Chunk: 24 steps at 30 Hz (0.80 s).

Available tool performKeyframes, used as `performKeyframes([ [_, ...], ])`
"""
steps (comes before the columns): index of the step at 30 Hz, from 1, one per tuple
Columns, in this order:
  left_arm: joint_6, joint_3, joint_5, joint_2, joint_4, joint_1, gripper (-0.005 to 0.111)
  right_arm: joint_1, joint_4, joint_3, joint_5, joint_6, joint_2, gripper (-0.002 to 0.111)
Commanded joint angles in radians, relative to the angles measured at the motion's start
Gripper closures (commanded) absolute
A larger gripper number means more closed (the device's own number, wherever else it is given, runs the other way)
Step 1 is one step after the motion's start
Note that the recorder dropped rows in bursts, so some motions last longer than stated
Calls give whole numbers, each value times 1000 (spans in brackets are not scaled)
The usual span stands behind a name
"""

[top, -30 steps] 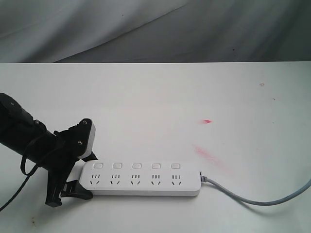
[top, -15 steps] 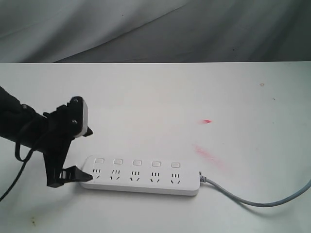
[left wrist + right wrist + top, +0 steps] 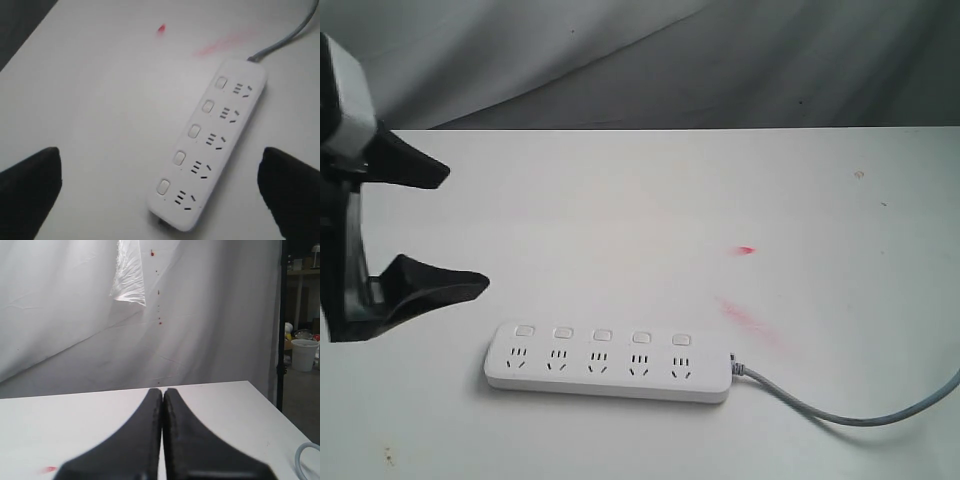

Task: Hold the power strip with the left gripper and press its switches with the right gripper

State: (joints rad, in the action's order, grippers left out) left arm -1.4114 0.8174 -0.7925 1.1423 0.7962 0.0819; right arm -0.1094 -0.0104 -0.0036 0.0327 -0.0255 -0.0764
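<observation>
Five switches (image 3: 602,335) are seen in a row along the power strip (image 3: 608,362), which is laid flat on the worktop (image 3: 620,190) nearest the exterior camera. Its grey cord (image 3: 840,412) is trailed off from one end.

At the strip's other end, the left hand (image 3: 466,228) is found lifted well clear, with its jaws spread wide and empty. A second ago that end was straddled by it at worktop level, so the hold has been given up and the arm drawn up and away. The strip itself is shifted only slightly.

Beyond the strip, toward its cord end, a red smear (image 3: 745,315) and a small red fleck (image 3: 747,250) are marked on the worktop.

The right hand (image 3: 162,394) is shown only by its own wrist camera. It is clenched on nothing and pointed toward the draped cloth backdrop (image 3: 740,60) farthest off, well apart from the strip.

With the strip unheld, it is judged that either the pressing is finished or the hold must be retaken before any switch is pressed.
</observation>
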Motion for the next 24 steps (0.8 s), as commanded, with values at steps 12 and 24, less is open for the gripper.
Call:
performKeyframes([
  [12, 452, 0, -236, -648, -151, 3, 44, -5, 10, 4, 3, -2, 2, 108],
  [24, 470, 0, -234, -944, -129, 3, 106, -5, 10, 4, 3, -2, 2, 108],
])
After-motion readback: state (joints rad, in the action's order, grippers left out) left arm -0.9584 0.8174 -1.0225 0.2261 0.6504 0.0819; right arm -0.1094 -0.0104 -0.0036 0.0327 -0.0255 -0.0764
